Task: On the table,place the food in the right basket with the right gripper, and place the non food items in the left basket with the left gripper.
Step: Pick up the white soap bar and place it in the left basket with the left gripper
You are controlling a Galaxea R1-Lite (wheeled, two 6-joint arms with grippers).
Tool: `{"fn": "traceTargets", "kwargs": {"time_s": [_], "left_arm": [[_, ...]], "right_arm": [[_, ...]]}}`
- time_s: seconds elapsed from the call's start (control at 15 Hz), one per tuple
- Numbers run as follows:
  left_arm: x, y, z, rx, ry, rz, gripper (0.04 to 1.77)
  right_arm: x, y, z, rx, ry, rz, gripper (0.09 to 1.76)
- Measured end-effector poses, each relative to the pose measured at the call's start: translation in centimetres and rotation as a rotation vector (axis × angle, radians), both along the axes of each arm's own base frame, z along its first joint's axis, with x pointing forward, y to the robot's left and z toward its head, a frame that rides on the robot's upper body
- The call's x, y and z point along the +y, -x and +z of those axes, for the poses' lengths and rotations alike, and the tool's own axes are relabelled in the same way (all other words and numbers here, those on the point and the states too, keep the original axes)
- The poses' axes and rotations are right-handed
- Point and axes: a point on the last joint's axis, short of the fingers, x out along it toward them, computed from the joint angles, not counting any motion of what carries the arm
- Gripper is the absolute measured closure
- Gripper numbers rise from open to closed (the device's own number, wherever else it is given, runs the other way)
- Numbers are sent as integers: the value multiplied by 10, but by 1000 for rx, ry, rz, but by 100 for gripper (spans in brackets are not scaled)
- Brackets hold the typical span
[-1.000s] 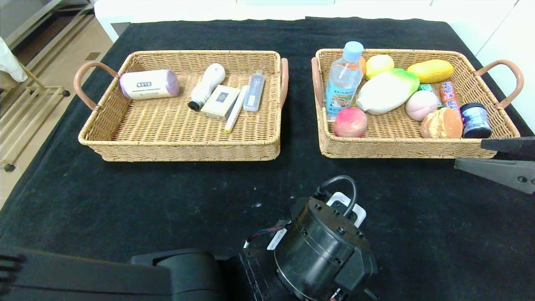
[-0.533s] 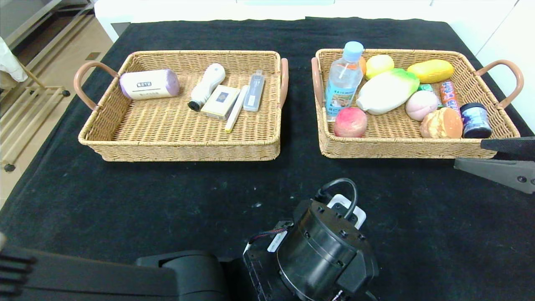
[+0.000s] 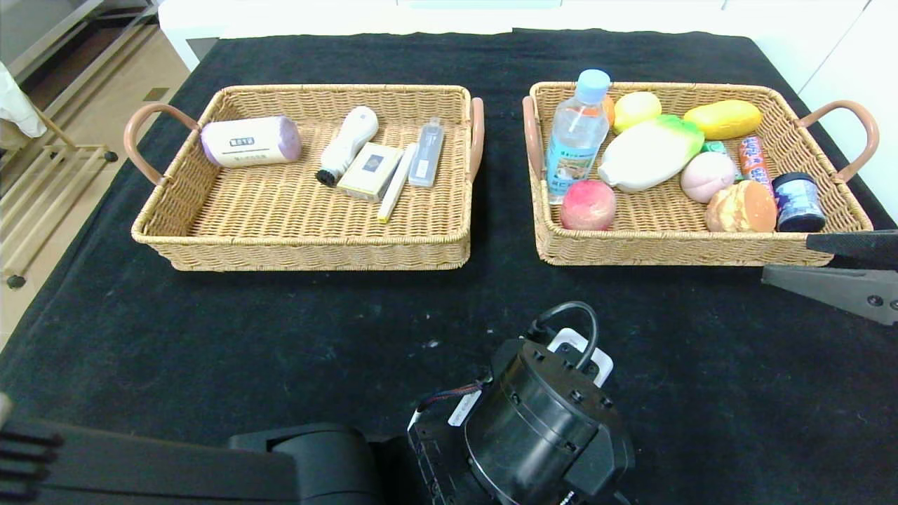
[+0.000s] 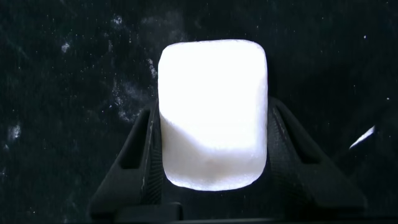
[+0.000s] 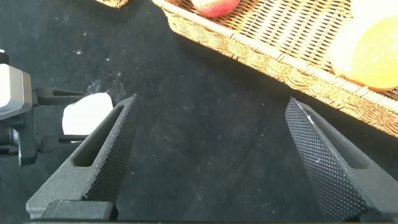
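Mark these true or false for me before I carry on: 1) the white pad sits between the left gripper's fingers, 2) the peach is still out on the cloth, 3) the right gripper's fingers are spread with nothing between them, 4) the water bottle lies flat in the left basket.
1) True: the white pad sits between the fingers of the left gripper, down on the black cloth of the table.
2) False: the peach lies in the right basket.
3) True: the right gripper is open and empty.
4) False: the water bottle stands upright in the right basket, not the left basket.
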Motion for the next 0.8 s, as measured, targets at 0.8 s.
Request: {"fn": "traceTargets", "kwargs": {"time_s": [0.8], "left_arm": [[0,4,5,-19,-4,-1,81]], "right_arm": [[0,0,0,0,0,0,14]]}}
